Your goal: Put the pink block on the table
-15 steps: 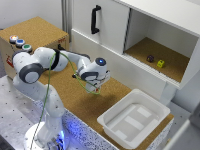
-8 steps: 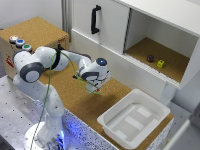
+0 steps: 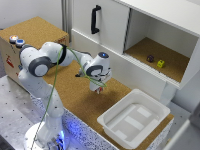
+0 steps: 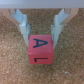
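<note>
While I watched, the gripper (image 3: pixel 99 90) held the pink block (image 4: pixel 41 50) just above the table (image 3: pixel 75 97), near the white bin (image 3: pixel 134 120).

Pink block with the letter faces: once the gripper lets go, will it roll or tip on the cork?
The small pink cube looks flat-faced and squat, so it probably stays put. It keeps crisp edges between the grey fingers, so it is likely rigid. The brown cork table looks grainy, so sliding seems unlikely.
</note>
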Action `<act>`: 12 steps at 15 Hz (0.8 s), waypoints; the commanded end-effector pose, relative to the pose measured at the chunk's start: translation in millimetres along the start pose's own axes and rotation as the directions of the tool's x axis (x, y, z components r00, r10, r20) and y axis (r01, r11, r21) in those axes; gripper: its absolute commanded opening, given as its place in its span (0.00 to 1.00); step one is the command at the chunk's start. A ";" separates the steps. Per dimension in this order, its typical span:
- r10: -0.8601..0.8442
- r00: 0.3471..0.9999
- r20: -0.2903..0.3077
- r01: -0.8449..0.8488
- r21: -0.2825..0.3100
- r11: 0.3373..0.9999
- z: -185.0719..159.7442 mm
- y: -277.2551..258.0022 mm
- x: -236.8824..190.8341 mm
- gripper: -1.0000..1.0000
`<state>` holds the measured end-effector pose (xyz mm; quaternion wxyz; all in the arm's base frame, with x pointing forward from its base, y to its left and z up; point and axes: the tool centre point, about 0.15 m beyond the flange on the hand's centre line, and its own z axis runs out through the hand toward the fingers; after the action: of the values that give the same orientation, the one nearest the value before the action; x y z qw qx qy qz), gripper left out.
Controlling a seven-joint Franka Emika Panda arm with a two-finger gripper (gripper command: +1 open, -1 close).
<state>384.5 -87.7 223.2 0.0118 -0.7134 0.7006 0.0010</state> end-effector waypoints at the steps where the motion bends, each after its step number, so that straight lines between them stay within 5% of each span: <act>1: -0.010 0.999 -0.035 0.007 -0.085 0.996 -6.7 -6.9 1.9 1.00; 7: -0.158 0.984 -0.081 0.158 -0.004 0.987 -44.6 23.7 -8.5 1.00; 9: -0.352 0.936 -0.002 0.351 0.069 0.934 -48.5 25.6 -17.8 1.00; 12: -0.659 0.749 -0.063 0.658 -0.041 0.752 -61.9 36.3 -46.5 1.00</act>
<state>380.1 -79.0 254.1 0.0051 -0.8267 0.5625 -0.0136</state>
